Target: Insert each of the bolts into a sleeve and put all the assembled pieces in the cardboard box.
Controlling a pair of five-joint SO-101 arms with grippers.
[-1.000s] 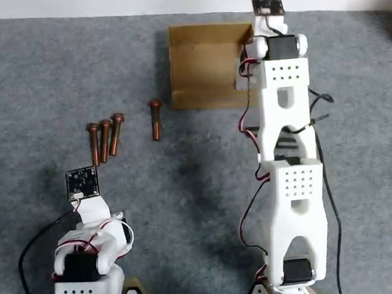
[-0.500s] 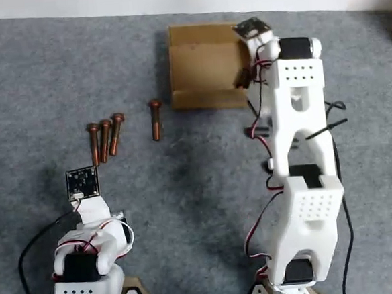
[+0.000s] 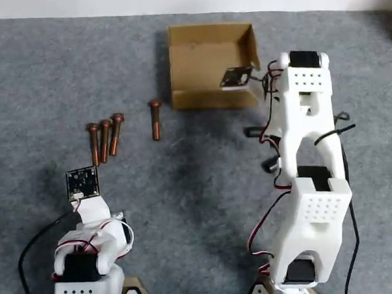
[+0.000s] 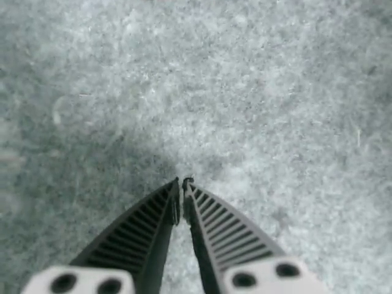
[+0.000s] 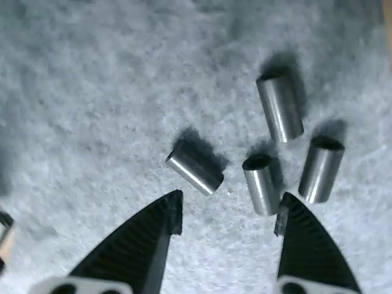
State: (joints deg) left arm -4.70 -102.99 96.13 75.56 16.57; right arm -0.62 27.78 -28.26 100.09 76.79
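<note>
Four sleeves point(image 5: 195, 168) lie loose on the grey carpet point(image 4: 245, 92), just ahead of the right gripper point(image 5: 229, 211), whose jaws are spread wide.
Four bolts point(image 3: 106, 140) lie on the carpet left of the cardboard box point(image 3: 196, 59): three close together, and one alone nearer the box. The right arm's wrist hides the box's near right corner. The left gripper point(image 4: 182, 184) has its jaws pressed together over bare carpet.

Four copper-coloured bolts point(image 3: 156, 120) lie left of centre in the high view, three bunched together and one apart. Four grey metal sleeves point(image 5: 195, 169) appear in the right wrist view. There is one cardboard box point(image 3: 208, 30) and two white arms point(image 3: 311, 199).
</note>
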